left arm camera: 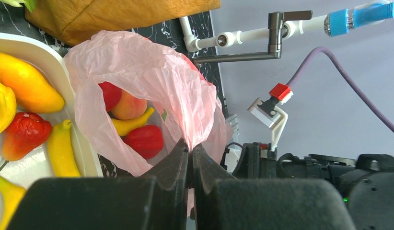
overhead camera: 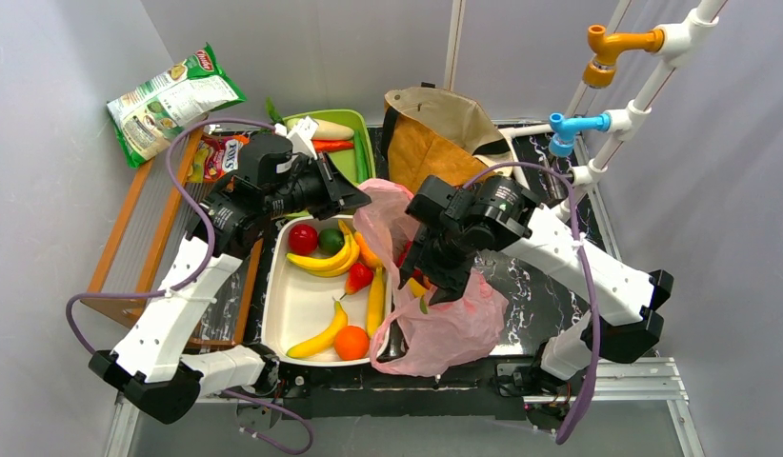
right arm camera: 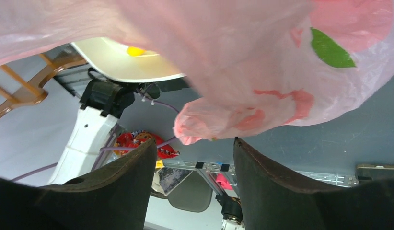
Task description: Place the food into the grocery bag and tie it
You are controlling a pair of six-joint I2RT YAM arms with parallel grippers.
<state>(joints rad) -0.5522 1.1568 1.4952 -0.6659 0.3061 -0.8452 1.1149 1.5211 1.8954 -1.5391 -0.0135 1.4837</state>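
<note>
The pink grocery bag [overhead camera: 445, 328] lies at the table's front middle, its mouth lifted toward the left. My left gripper [overhead camera: 361, 202] is shut on the bag's rim film [left arm camera: 195, 96], holding the mouth up. Inside the bag I see a peach [left arm camera: 128, 106], a banana [left arm camera: 133, 123] and red pieces [left arm camera: 144, 141]. More food lies in the white tray [overhead camera: 291, 305]: bananas [overhead camera: 321, 259], a red apple [overhead camera: 303, 238], a green piece [overhead camera: 331, 240] and an orange [overhead camera: 351, 342]. My right gripper [right arm camera: 194, 148] hovers over the bag [right arm camera: 233, 57], open and empty; its fingertips are visible in the top view.
A stiff brown paper bag [overhead camera: 435, 143] stands behind the pink bag. A green tray with vegetables [overhead camera: 335, 138] is at the back. A crisp packet [overhead camera: 169, 100] and a wooden rack [overhead camera: 150, 219] are at the left. A white pipe frame [overhead camera: 616, 114] stands at the right.
</note>
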